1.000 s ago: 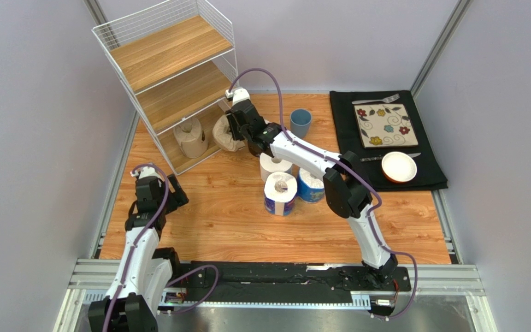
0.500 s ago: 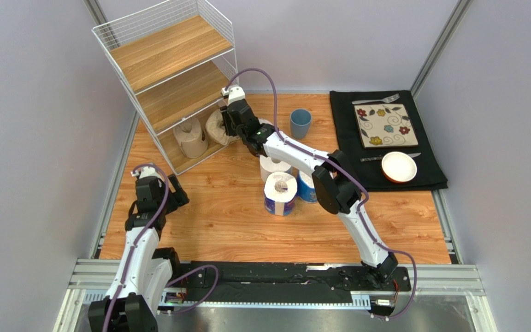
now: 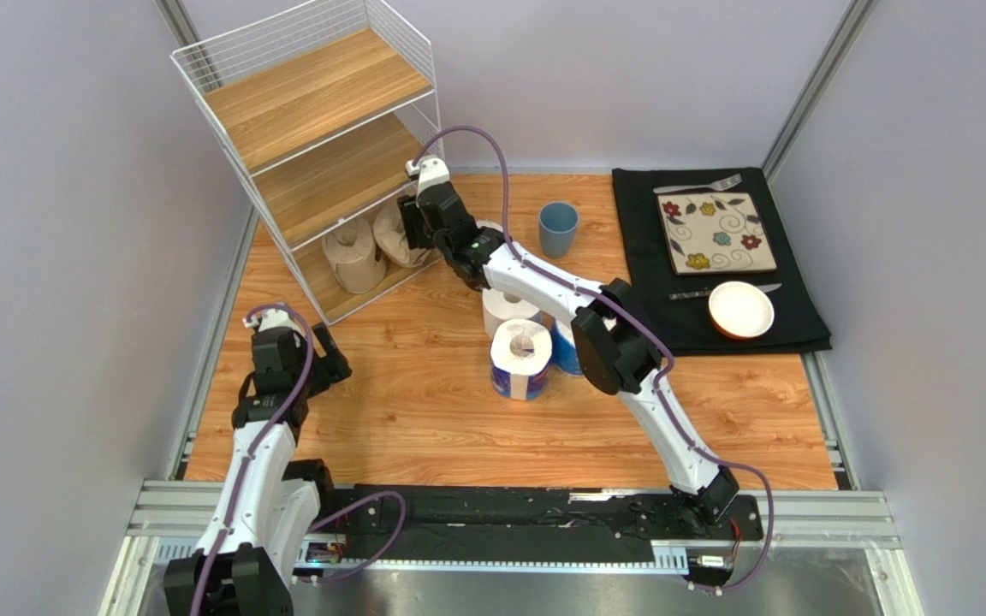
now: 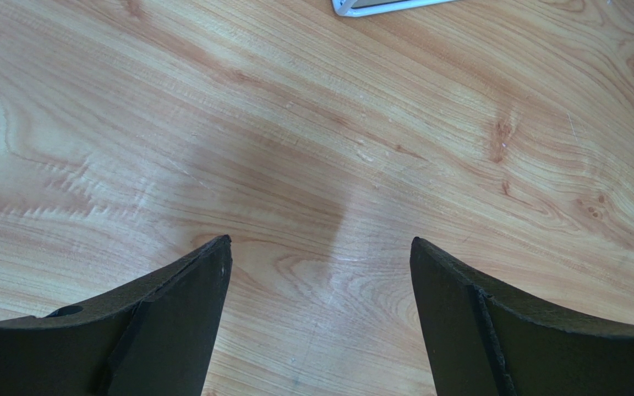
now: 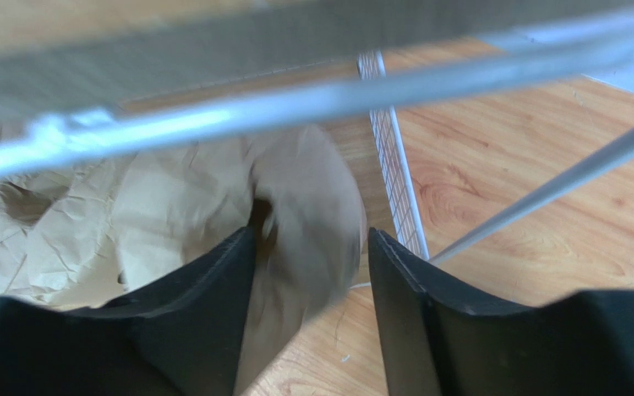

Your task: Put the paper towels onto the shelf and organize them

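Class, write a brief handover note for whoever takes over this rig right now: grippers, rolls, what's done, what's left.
Left gripper: open, over the table, holding nothing.
Right gripper: at the shelf's bottom tier, jaws either side of the second brown roll; grip unclear.
Done: first brown roll on that tier.
Left: white roll and blue-wrapped roll mid-table, to shelve.

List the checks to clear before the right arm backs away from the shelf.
1. Second brown roll inside the bottom tier of the shelf: ok.
2. Right end effector free of that roll: cannot tell; the roll fills the gap.
3. First brown roll seated beside it: ok.
4. Left end effector open, empty, over bare table: ok.
5. White roll and blue-wrapped roll upright for pickup: ok.
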Controlling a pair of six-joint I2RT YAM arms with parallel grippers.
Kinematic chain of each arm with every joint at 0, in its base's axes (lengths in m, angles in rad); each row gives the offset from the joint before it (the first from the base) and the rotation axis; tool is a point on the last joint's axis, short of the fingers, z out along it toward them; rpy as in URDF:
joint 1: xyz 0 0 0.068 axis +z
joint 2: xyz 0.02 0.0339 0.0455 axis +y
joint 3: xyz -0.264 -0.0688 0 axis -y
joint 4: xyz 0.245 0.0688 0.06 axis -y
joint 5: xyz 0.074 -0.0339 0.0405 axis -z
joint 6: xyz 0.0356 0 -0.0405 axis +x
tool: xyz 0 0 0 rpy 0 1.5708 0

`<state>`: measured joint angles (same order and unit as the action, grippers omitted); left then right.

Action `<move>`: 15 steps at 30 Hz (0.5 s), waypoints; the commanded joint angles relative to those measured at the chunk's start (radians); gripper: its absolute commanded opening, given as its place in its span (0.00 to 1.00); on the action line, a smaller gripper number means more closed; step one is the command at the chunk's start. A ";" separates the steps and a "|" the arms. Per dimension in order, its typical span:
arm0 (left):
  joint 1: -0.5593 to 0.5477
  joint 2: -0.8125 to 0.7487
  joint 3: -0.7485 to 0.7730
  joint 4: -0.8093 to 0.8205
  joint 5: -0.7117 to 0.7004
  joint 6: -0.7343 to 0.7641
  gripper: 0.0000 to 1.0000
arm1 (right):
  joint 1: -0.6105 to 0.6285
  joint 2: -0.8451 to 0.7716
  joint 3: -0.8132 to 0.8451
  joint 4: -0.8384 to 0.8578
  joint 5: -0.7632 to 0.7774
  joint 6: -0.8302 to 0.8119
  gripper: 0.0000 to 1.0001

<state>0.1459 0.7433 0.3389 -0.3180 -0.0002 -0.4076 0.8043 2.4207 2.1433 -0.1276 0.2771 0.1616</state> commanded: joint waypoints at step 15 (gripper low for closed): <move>0.006 0.001 -0.005 0.013 0.011 -0.013 0.88 | 0.006 -0.081 -0.014 0.118 -0.027 0.007 0.72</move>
<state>0.1459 0.7464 0.3389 -0.3180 -0.0002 -0.4080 0.8043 2.4199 2.1487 -0.0898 0.2584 0.1616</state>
